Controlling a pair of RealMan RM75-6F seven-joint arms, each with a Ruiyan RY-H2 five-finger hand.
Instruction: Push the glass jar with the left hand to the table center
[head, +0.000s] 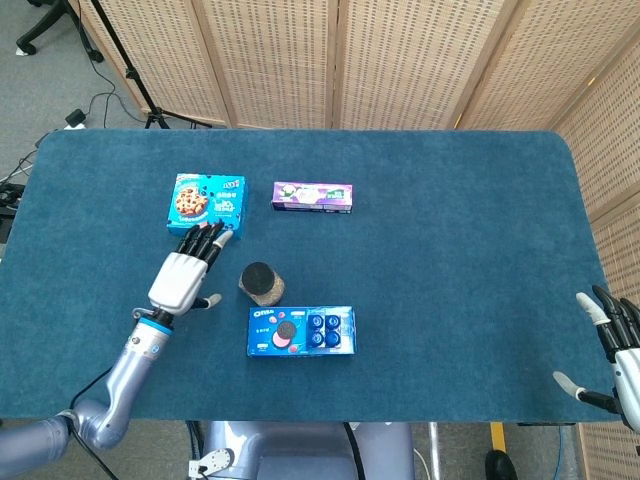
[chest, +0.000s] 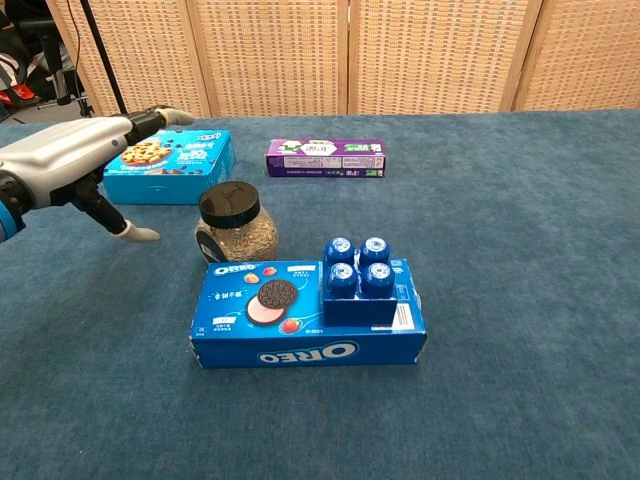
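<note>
1. The jar (head: 262, 284) stands upright, lid on, left of the table (head: 450, 250) middle, just behind the Oreo box (head: 301, 331); the centre lies to its right, so I need contact on its left side.
2. My left hand (head: 187, 272) sits flat to the left of the jar, fingers (head: 207, 240) straight and slightly apart, thumb out toward it; it holds nothing and, as far as I can tell, does not touch the glass; the chest view shows it level with the jar's body.
3. The cookie box (head: 206, 204) is just past my fingertips; the purple box (head: 313, 196) lies further back; I judge the lane to the right clear, provided the jar does not drag along the Oreo box.
4. My right hand (head: 617, 345) waits off the table's right edge, spread and empty; it has no part here.
</note>
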